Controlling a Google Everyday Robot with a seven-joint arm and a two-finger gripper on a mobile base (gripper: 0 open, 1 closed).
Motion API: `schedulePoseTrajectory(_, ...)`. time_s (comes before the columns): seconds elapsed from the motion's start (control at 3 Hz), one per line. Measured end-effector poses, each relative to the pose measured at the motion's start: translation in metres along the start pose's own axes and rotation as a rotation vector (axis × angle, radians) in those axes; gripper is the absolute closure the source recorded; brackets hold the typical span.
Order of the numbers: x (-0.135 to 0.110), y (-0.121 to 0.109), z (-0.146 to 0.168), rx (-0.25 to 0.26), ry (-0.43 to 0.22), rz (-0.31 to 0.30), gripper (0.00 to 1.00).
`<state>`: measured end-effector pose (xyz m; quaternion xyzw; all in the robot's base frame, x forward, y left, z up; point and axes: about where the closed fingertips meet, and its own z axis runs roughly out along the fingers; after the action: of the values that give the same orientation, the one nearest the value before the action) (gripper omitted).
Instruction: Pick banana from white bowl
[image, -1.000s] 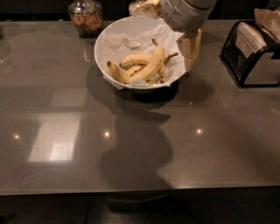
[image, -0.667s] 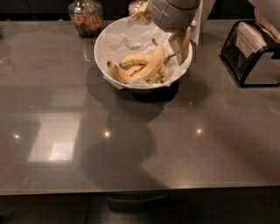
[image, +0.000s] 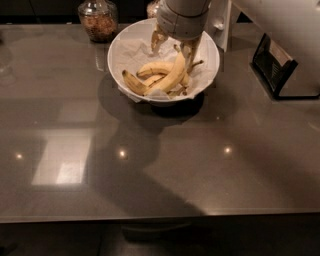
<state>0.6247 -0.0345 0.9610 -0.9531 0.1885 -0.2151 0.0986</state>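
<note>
Gripper (image: 174, 47) over the white bowl (image: 111, 57), fingers spread apart, gripping nothing.

Dim room; dark, glossy grey table (image: 150, 200) with a pale window-like reflection (image: 62, 165) and small glints of light. At the far edge, a glass jar (image: 98, 20) of brown contents; to the right, a black holder (image: 272, 67) partly behind the white arm (image: 285, 30). In the paper-lined bowl, the banana (image: 170, 79) leaning up and to the right across the shorter bananas (image: 134, 82), its upper end right at the right-hand finger (image: 191, 54); cannot tell whether touching. Compared with a moment ago: gripper shifted left, from above the bowl's right rim to above its middle; banana, bowl, jar and holder unmoved.
</note>
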Motion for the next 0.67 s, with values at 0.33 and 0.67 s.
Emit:
schedulePoseTrajectory(0.33,0.006,0.000,0.016,-0.026,-0.004,-0.029,0.36)
schedulePoseTrajectory(0.67,0.012,0.003,0.034,-0.052,-0.013,-0.039,0.35)
